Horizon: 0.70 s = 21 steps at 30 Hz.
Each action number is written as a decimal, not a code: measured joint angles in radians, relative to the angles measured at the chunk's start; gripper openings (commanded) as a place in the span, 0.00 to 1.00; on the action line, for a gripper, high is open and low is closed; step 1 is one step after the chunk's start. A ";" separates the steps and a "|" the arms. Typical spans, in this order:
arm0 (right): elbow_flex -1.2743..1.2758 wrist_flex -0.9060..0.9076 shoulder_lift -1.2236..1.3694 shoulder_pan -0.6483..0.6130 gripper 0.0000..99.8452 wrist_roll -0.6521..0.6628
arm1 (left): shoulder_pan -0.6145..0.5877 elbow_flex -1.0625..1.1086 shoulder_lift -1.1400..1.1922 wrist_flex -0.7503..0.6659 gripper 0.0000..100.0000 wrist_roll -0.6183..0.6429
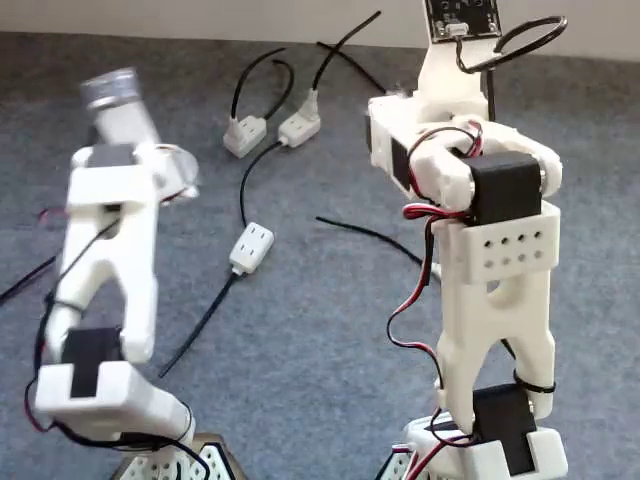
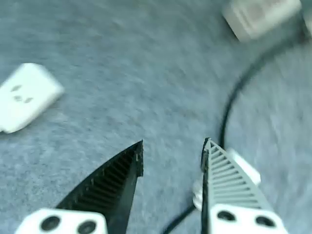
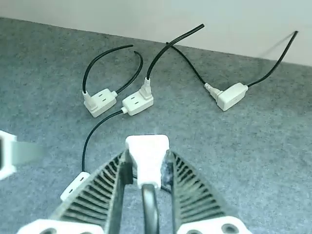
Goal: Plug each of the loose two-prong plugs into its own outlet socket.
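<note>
Carpet in grey covers the worktop [image 1: 330, 350], with cords scattered over it. Seen from above, the right arm [image 1: 495, 250] stands at the right side and the left arm [image 1: 105, 260] at the left.

The right pincer [image 3: 146, 157] is clamped on a white plug [image 3: 147, 145]. Both ribbed fingers [image 3: 100, 195] press its sides, and its end sticks out just past the fingertips. Its black cord [image 3: 150, 209] runs back through the gap between the fingers. The prongs cannot be made out.

The left pincer [image 2: 173, 152] hovers over the carpet with its fingers apart and nothing between them. A white block [image 2: 241, 168] on a black cable [image 2: 229, 109] lies under the pale finger [image 2: 224, 185]. A slotted outlet socket [image 2: 27, 95] lies on the carpet well beyond the dark finger [image 2: 114, 183].

From above, an outlet socket [image 1: 252, 247] lies on the carpet between the two arms. Farther from the arm bases, a first far socket [image 1: 245, 135] and a second far socket [image 1: 300, 125] lie side by side, almost touching, each on its own black cord. An angled cord end [image 3: 229, 96] lies well apart from that pair.
</note>
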 measured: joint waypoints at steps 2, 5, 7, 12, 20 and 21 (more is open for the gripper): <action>0.000 0.000 0.000 0.002 0.02 0.000 | 0.060 -0.055 0.055 0.074 0.21 -0.092; 0.000 0.000 0.000 0.008 0.02 0.000 | 0.118 -0.083 0.130 0.110 0.21 -0.160; 0.000 0.000 0.000 0.008 0.02 0.000 | 0.138 -0.087 0.170 0.118 0.21 -0.175; 0.000 0.000 0.000 0.008 0.02 0.000 | 0.186 -0.087 0.213 0.130 0.21 -0.186; 0.000 0.000 0.000 0.008 0.02 0.000 | 0.250 -0.106 0.273 0.130 0.21 -0.186; 0.000 0.000 0.000 0.008 0.02 0.000 | 0.261 -0.107 0.284 0.130 0.21 -0.186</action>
